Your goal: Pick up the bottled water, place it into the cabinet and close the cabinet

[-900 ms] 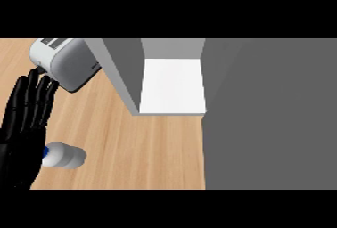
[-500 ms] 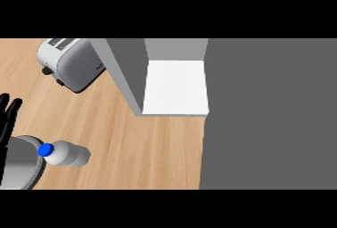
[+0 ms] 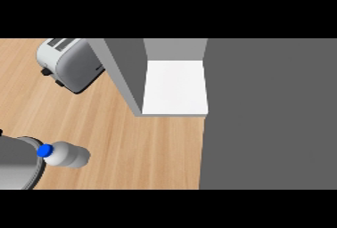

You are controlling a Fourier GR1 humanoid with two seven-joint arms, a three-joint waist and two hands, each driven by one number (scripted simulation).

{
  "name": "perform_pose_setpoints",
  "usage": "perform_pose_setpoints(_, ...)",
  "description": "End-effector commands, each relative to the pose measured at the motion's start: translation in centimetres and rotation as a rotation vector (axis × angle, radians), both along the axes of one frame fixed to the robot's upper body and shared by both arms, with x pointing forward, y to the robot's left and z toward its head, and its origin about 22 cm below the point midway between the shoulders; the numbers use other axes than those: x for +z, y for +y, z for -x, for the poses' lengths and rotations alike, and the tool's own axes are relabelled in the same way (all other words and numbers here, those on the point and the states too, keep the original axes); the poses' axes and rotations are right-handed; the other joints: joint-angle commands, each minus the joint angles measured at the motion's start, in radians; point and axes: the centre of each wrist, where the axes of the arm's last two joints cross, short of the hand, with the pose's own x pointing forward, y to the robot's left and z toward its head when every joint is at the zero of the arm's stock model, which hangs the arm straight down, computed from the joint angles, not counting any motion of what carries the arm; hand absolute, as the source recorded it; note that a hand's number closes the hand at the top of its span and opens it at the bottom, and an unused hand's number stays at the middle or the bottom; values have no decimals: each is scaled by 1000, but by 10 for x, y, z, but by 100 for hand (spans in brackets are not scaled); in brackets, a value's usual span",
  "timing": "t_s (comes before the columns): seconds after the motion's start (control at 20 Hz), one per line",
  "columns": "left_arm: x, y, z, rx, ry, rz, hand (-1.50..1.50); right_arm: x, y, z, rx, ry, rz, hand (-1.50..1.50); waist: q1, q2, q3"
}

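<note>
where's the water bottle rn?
Head view, lower left: the water bottle stands on the wooden counter, blue cap against a round grey object, below the toaster and left of the open cabinet.

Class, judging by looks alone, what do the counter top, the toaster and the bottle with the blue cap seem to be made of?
Light counter top: probably wood, showing grain lines. Silver toaster: seemingly brushed metal, grey sheen. Bottle with the blue cap: likely pale plastic, matte.

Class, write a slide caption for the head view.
Bottled water stands on the wooden counter near a toaster and open cabinet.
</note>
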Motion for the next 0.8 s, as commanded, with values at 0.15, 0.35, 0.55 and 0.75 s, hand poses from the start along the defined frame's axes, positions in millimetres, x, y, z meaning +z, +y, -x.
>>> perform_pose_setpoints(0.15, 4, 8, 35, 58, 53, -28, -150, 6, -2, 38, 12, 34, -24, -150, -4, -1, 1)
perform_pose_setpoints(0.35, -4, 9, 46, 57, 60, -32, -150, 9, -2, 41, 3, 26, -8, -150, -1, 0, 0)
perform_pose_setpoints(0.55, -24, -4, 20, 108, 69, -26, -150, 12, 2, 58, 29, 22, -21, -150, -15, 1, 0)
perform_pose_setpoints(0.75, -53, 4, 9, 131, 86, -22, -150, 3, -1, 50, 3, 23, -4, -150, -9, 3, 0)
